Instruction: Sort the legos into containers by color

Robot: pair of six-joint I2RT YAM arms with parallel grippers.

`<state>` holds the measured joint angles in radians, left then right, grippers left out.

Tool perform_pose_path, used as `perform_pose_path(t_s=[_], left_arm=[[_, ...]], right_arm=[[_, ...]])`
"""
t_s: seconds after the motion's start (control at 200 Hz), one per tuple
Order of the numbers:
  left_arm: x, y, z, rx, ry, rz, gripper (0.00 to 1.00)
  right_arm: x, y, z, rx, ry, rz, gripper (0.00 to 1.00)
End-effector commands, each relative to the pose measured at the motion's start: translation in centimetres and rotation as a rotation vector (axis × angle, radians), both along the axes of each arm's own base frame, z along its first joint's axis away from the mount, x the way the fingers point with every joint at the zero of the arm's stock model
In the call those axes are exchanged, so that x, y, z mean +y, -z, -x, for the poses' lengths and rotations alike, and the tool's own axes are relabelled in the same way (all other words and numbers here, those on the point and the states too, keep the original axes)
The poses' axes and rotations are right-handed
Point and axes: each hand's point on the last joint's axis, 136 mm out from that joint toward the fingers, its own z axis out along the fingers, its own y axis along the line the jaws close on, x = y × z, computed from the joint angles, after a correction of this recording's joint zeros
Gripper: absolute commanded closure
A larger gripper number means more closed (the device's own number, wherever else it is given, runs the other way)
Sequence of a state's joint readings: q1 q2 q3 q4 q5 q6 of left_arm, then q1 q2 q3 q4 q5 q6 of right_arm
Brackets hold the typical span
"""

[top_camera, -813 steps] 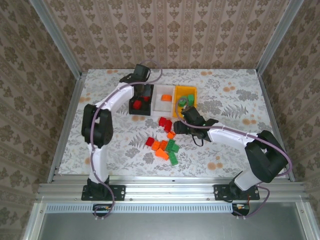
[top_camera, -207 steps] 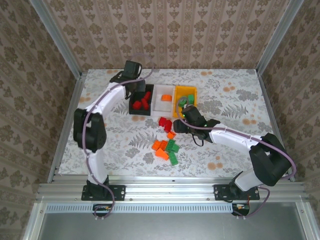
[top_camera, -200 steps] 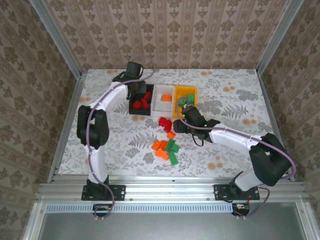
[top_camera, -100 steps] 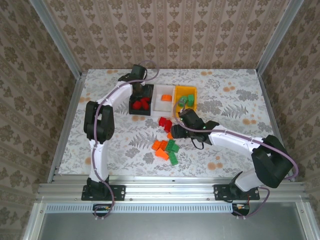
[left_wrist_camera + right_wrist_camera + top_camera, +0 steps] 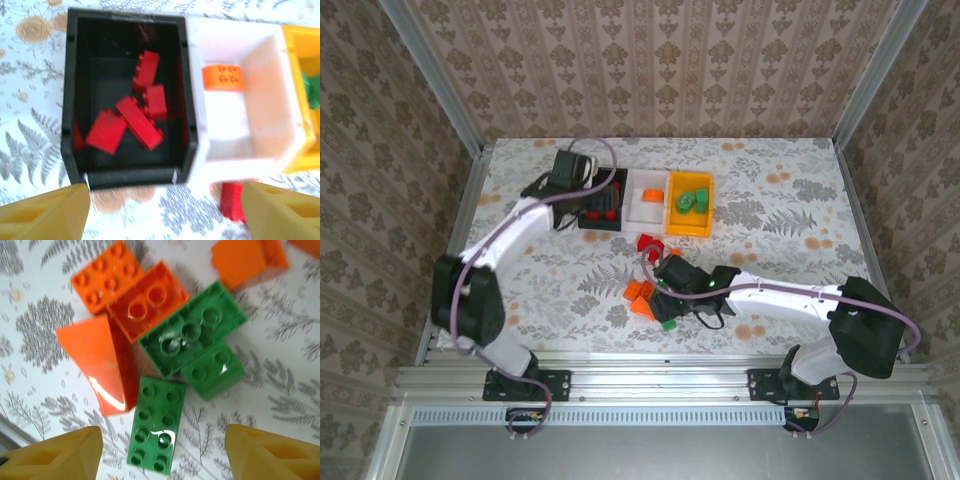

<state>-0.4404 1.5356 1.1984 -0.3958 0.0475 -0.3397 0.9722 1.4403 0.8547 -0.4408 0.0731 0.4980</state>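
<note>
The left gripper (image 5: 162,212) hangs with its fingers wide apart and nothing between them, above the near wall of the black bin (image 5: 70,75), where red bricks (image 5: 141,122) lie (four, perhaps five; the picture is blurred). Touching it, the white bin (image 5: 240,145) holds one orange brick (image 5: 223,78), with the yellow bin (image 5: 300,75) next. The right gripper (image 5: 162,454), likewise open and empty, hovers over green bricks (image 5: 192,335) and orange bricks (image 5: 102,275) clustered on the table (image 5: 280,390).

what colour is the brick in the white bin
Orange. The lone brick in the white bin shows best in the left wrist view.
</note>
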Motion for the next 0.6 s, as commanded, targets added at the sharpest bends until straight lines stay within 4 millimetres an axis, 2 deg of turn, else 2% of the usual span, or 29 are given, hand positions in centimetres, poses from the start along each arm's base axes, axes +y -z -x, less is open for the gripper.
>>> perform_pose_path(t_s=[0.0, 0.025, 0.08, 0.145, 0.22, 0.445, 0.535, 0.595], left_arm=[[-0.6, 1.7, 4.1, 0.006, -0.016, 0.093, 0.16], [-0.5, 2.3, 5.2, 0.002, -0.023, 0.102, 0.14], [-0.1, 3.2, 7.4, -0.015, -0.035, 0.123, 0.01], [0.5, 4.4, 9.6, -0.023, -0.056, 0.143, 0.00], [1.7, 4.9, 11.2, -0.049, -0.093, 0.154, 0.00], [4.0, 5.6, 13.5, -0.060, -0.158, 0.173, 0.00], [4.2, 5.9, 13.9, -0.048, -0.162, 0.168, 0.00], [4.2, 5.8, 13.9, -0.049, -0.159, 0.173, 0.00]], right_arm=[[-1.4, 1.8, 1.4, 0.048, 0.004, 0.094, 0.32], [-1.4, 2.1, 1.6, 0.052, 0.003, 0.101, 0.32], [-1.2, 2.6, 2.0, 0.065, -0.009, 0.105, 0.31], [-1.0, 3.0, 2.1, 0.063, -0.011, 0.112, 0.31], [-0.7, 3.6, 2.1, 0.073, -0.019, 0.120, 0.32], [-0.2, 5.4, 1.7, 0.083, -0.025, 0.189, 0.36], [-0.9, 6.0, 1.2, 0.065, 0.000, 0.230, 0.41], [-1.4, 5.9, 0.8, 0.036, 0.024, 0.250, 0.49]])
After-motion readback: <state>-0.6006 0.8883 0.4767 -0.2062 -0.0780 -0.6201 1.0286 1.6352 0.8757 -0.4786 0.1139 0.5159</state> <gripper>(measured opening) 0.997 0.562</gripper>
